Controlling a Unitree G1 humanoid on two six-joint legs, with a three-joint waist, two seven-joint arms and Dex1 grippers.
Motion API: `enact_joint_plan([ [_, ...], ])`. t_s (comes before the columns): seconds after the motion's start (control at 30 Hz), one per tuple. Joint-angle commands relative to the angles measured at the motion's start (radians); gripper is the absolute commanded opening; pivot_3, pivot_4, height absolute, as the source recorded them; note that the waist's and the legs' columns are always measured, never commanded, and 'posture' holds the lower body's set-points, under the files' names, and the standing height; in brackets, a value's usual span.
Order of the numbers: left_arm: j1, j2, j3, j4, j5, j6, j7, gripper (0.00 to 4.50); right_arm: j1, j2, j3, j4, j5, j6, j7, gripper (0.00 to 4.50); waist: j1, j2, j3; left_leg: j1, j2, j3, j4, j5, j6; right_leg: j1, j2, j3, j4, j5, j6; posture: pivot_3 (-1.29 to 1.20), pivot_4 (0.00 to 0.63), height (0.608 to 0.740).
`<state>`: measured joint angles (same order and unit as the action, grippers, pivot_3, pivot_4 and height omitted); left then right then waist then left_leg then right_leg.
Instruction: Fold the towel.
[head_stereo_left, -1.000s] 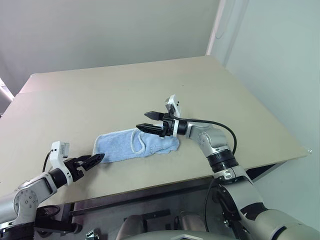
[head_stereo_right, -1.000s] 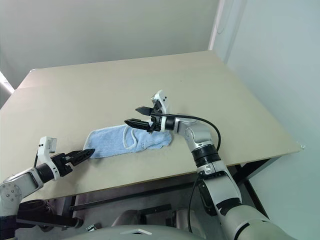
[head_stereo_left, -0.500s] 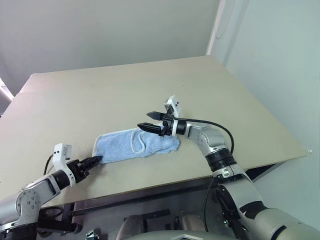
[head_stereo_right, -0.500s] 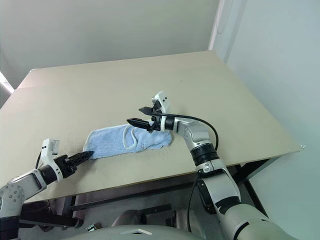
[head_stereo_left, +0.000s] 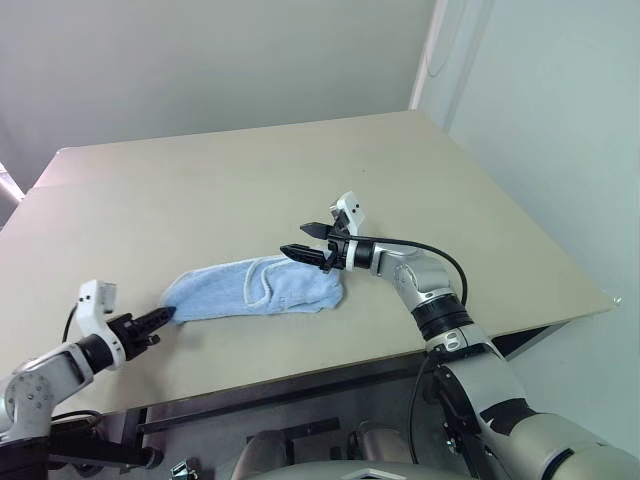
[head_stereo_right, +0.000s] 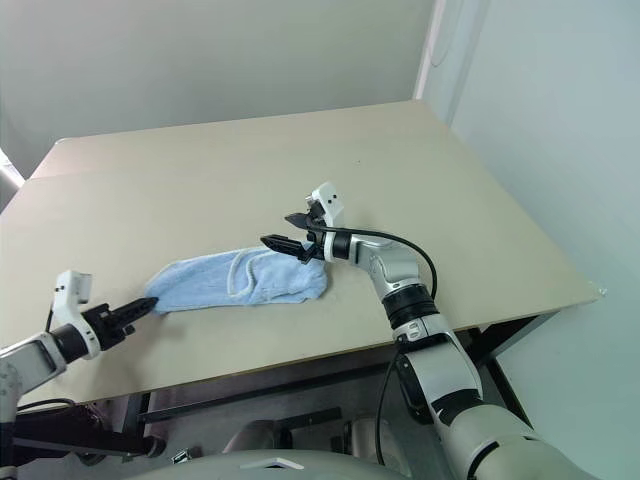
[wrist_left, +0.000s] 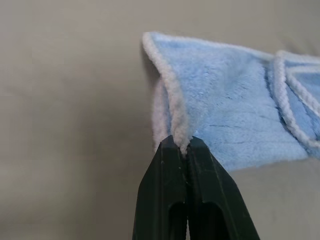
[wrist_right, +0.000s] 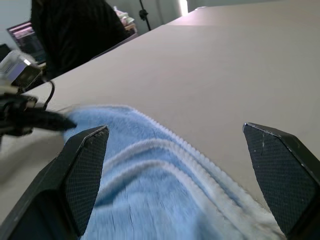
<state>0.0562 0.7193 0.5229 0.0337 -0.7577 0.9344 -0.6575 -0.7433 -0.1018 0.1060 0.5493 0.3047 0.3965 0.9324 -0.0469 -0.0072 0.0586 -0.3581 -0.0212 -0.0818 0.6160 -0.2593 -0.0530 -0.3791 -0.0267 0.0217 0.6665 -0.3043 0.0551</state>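
The light blue towel (head_stereo_left: 255, 288) lies bunched lengthwise on the tan table (head_stereo_left: 240, 190), its whitish stitched border (wrist_left: 172, 92) curling along the folds. At its left end my left gripper (head_stereo_left: 160, 319) is shut on the towel's corner; the left wrist view shows both black fingers (wrist_left: 165, 190) pinching the border. My right gripper (head_stereo_left: 303, 241) hovers open just above the towel's right end, pointing left, with nothing between its fingertips (wrist_right: 85, 165). The towel (wrist_right: 150, 200) lies bunched below them.
The table's front edge (head_stereo_left: 330, 372) runs close under both arms and its right edge (head_stereo_left: 540, 225) falls off beside a pale wall. Bare tabletop stretches behind the towel. In the right wrist view, dark equipment (wrist_right: 75, 30) stands beyond the table.
My left gripper closed on the towel's left corner and pulled it left, dragging and stretching the towel that way. The right gripper stayed open and in place as the towel's right end slid under it.
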Motion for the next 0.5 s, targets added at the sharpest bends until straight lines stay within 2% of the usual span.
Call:
enact_joint_plan([
  [0.03, -0.025, 0.101, 0.069, 0.038, 0.012, -0.02, -0.049, 0.02, -0.013, -0.018, -0.023, -0.079, 0.041, 0.015, 0.044, 4.5, 0.0, 0.0, 0.0, 0.0, 0.0, 0.0, 0.0, 0.0, 0.0, 0.0, 0.0, 0.0, 0.0, 0.0, 0.0, 0.0, 0.0, 0.74],
  [0.23, -0.081, 0.173, 0.094, -0.062, -0.066, 0.042, -0.094, 0.02, 0.015, -0.051, -0.009, -0.112, 0.037, 0.039, 0.064, 4.5, 0.004, 0.0, 0.0, -0.001, 0.0, 0.0, -0.001, 0.0, 0.0, -0.001, -0.001, 0.0, -0.001, 0.0, 0.0, 0.0, 0.0, 0.74],
  [0.5, -0.156, 0.223, -0.041, -0.224, -0.131, 0.13, -0.172, 0.02, 0.067, -0.104, -0.005, -0.164, 0.02, 0.074, 0.041, 4.5, 0.001, 0.001, 0.001, -0.001, 0.0, 0.001, -0.001, 0.0, 0.0, -0.001, -0.001, 0.001, -0.001, 0.0, 0.0, 0.0, 0.0, 0.74],
])
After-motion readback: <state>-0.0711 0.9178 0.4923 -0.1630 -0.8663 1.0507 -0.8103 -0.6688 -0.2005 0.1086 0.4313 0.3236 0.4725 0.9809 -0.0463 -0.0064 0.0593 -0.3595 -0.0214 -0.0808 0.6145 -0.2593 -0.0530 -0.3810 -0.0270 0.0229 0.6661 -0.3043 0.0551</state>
